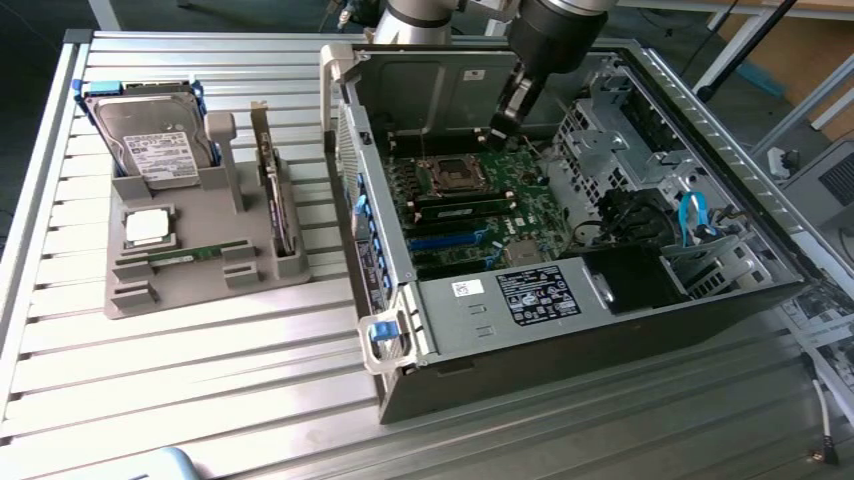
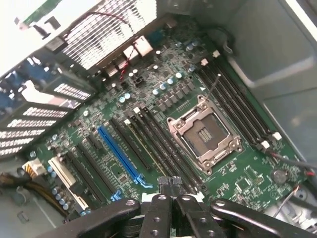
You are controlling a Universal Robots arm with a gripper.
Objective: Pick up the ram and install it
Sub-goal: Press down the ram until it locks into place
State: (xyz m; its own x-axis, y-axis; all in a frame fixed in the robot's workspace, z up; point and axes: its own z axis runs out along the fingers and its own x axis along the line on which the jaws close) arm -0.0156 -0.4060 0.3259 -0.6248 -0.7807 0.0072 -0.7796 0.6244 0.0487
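The ram, a thin green stick, lies in a slot at the front of the grey holder tray, on the exterior view's left. Well away from it, my gripper hangs inside the open computer case, above the far part of the green motherboard. In the wrist view the black fingers are pressed together, and my gripper is shut with nothing in it. Below it are the motherboard, the empty processor socket and the long black memory slots.
The tray also carries a hard drive, a square silver processor chip and an upright expansion card. Drive cages and a blue cable fill the case's right side. A blue card slot runs beside the memory slots.
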